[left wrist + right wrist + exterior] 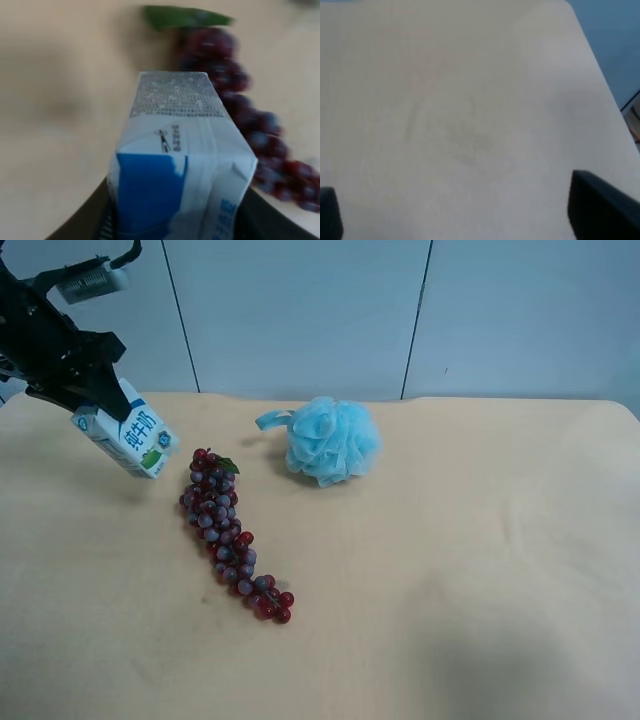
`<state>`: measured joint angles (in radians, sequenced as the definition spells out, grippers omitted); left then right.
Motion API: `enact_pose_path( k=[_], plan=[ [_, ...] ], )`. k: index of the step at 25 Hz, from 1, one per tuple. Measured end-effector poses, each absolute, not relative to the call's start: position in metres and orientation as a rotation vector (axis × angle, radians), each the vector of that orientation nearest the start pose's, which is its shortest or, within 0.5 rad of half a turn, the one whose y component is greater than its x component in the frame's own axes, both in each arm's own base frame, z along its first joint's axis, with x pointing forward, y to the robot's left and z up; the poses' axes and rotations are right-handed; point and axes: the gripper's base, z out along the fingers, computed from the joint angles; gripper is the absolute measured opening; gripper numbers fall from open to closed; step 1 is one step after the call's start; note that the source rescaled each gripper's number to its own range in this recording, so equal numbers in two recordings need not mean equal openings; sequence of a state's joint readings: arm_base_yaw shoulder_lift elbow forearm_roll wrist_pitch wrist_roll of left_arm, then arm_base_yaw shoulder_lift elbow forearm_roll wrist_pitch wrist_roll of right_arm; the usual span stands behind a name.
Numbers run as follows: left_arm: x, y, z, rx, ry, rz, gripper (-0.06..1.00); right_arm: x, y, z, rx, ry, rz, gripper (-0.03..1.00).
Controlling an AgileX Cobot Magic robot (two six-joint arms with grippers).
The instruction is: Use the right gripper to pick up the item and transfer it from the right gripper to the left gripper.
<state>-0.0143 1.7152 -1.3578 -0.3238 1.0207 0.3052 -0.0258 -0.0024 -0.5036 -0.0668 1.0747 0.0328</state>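
Already the carton [128,435] is clamped in the left gripper [95,400], held tilted above the table [450,570], its long axis slanting down toward the grapes [230,535] just beside it. Its gable end is pinched between the jaws in the left wrist view, with the far end jutting out over the grapes. The right gripper [470,210] is seen only in its own view: fingers spread wide, nothing between them, bare tabletop below. It is probably well apart from the carton, being absent overhead.
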Motion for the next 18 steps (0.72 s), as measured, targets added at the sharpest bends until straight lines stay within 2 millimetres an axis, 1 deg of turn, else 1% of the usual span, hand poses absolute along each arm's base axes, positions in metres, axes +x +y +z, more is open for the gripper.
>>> enact_pose_path(
  k=[3,7,10,14,18],
  plan=[
    [0.354,-0.022,0.266,0.207,2.799,-0.251,0.01,-0.006,-0.005,0.277,0.065,2.05,-0.075,0.79],
    [0.355,-0.017,0.265,0.141,2.808,-0.153,0.0,-0.006,-0.005,0.277,0.065,2.05,-0.075,0.79],
    [0.354,-0.023,0.265,0.166,2.812,-0.106,0.0,-0.006,-0.005,0.277,0.065,2.05,-0.075,0.79],
    [0.354,-0.039,0.263,0.229,2.814,-0.106,0.0,-0.006,-0.005,0.277,0.065,2.05,-0.075,0.79],
    [0.359,-0.043,0.248,0.249,2.847,-0.103,0.0,-0.006,-0.005,0.277,0.066,2.05,-0.074,0.79]
  ],
)
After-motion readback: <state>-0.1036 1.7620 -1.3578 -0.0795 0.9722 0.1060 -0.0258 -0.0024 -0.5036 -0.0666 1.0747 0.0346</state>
